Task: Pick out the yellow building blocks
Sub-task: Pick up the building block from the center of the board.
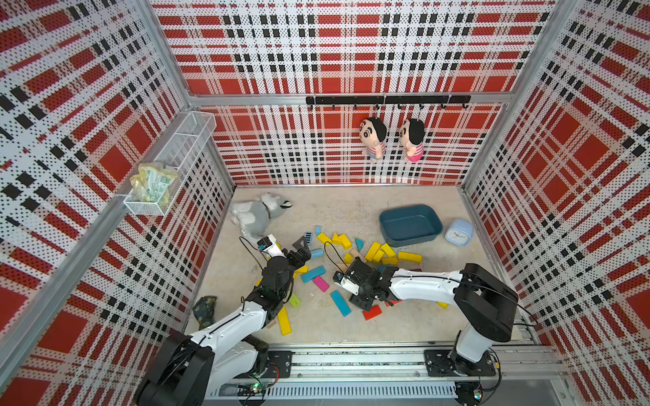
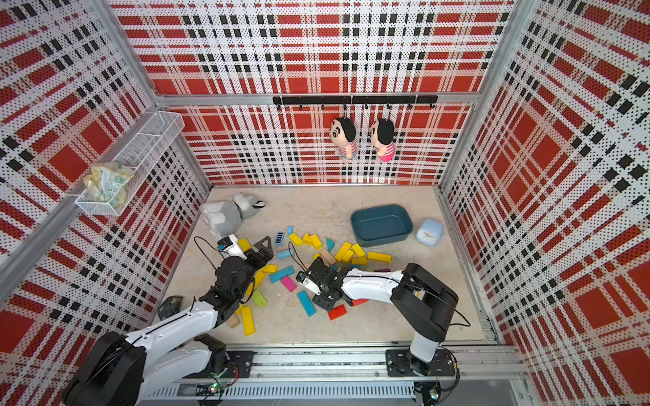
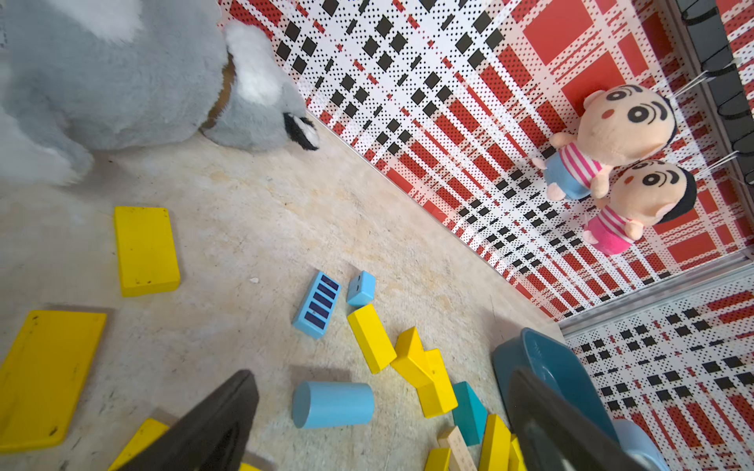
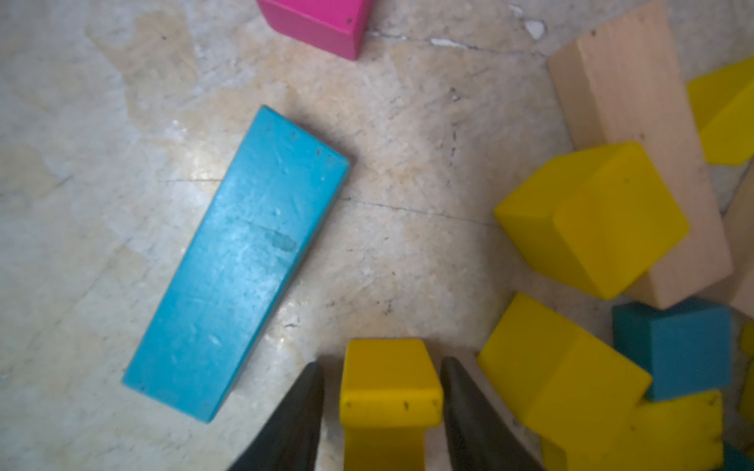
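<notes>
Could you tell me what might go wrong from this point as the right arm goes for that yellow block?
1. The right gripper flanks a yellow block, but a firm grip isn't evident, so it may slip when lifted.
2. A neighbouring yellow block lies close beside one finger and could get nudged.
3. The open left gripper hangs near a light blue cylinder, which may roll if touched.

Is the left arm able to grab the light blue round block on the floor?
Probably yes. The left gripper is open, and the light blue cylinder lies on bare floor just ahead of it. Nothing sits on it or in the way.
</notes>
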`<action>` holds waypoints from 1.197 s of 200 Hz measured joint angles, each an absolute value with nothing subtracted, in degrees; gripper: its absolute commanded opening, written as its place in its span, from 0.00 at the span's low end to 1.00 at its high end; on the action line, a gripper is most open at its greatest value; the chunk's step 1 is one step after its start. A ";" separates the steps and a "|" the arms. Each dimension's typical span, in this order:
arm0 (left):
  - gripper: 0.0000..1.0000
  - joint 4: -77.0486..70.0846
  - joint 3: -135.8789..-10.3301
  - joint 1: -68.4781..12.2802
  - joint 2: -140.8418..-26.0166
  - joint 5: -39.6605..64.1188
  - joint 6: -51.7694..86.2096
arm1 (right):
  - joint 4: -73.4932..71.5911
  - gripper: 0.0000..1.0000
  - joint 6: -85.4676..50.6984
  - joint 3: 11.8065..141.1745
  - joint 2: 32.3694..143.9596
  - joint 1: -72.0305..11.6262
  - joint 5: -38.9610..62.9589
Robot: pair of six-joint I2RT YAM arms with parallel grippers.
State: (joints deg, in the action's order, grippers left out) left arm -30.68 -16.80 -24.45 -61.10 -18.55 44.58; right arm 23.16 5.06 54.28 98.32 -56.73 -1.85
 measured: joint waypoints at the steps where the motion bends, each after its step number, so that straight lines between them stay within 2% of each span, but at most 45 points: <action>1: 0.98 -30.68 -16.78 -24.45 -61.08 -18.57 44.58 | 23.16 0.39 5.04 54.30 98.35 -56.73 -1.83; 28: 0.98 -30.83 -16.64 -24.43 -61.01 -18.94 44.82 | 23.64 0.25 5.02 54.48 98.28 -56.73 -2.11; 51: 0.98 -31.70 -16.51 -24.40 -61.41 -19.14 45.19 | 24.05 0.19 4.89 54.46 96.66 -56.73 -3.09; 89: 0.98 -32.67 -16.32 -23.31 -63.75 -18.11 46.30 | 20.84 0.10 1.39 52.07 83.77 -55.64 -6.09; 111: 0.98 -32.71 -16.43 -23.27 -64.20 -17.47 46.30 | 18.17 0.02 -6.20 52.21 77.25 -50.48 -8.51; 132: 0.98 -32.82 -16.43 -23.27 -64.97 -17.04 46.59 | 17.91 0.00 -12.97 53.98 76.09 -43.09 -11.22; 188: 0.98 -32.93 -16.43 -23.29 -67.70 -16.82 48.07 | 20.91 0.00 -19.73 66.04 86.32 -26.44 -14.22; 239: 0.98 -33.01 -17.98 -23.62 -68.01 -16.82 48.49 | 22.15 0.00 -18.72 78.15 101.78 -20.51 -13.02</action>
State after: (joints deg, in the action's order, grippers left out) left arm -33.01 -17.98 -23.62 -68.01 -16.82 48.49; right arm 22.15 -18.72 78.15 101.78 -20.51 -13.02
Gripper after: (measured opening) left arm 0.982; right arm 0.317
